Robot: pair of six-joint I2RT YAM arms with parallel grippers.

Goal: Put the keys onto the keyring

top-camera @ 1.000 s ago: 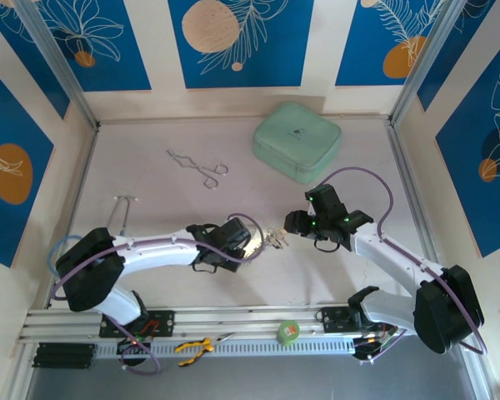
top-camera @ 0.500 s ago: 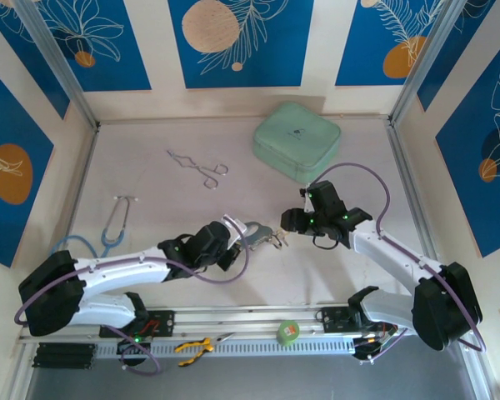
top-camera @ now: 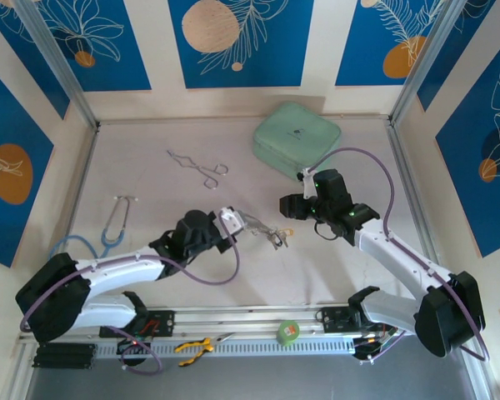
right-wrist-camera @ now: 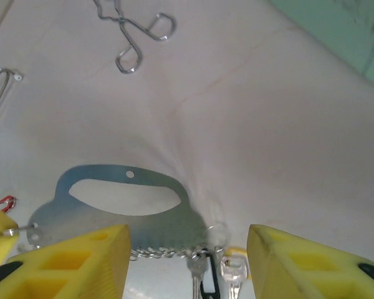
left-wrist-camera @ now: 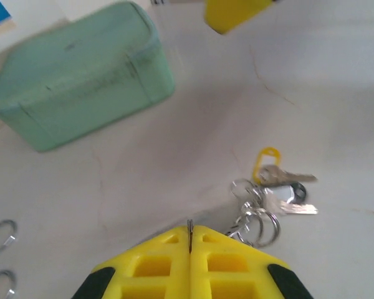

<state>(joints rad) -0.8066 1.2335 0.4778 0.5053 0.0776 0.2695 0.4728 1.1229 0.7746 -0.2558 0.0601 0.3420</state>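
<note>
The keyring (right-wrist-camera: 121, 215) is a thin, flat silvery loop with a slot, held off the table by its edge in my left gripper (top-camera: 231, 222), which is shut on it (left-wrist-camera: 190, 229). Small rings and keys (top-camera: 276, 237) hang from its lower edge. A yellow-tagged key (left-wrist-camera: 266, 164) and a black-tagged one (right-wrist-camera: 206, 287) are among them. A red tag (right-wrist-camera: 6, 202) peeks beside the left fingers. My right gripper (top-camera: 291, 208) hovers open just right of the keys, and its wide-apart jaws (right-wrist-camera: 187, 235) hold nothing.
A mint-green zip case (top-camera: 297, 140) sits at the back right. Silver forceps (top-camera: 199, 167) lie at the back middle and a blue stethoscope (top-camera: 108, 232) at the left. A green tape roll (top-camera: 289, 332) rests on the front rail.
My left gripper has carried the keyring slightly away from the front edge, its arm folding back to the left. The right gripper has moved up and back, toward the green case.
</note>
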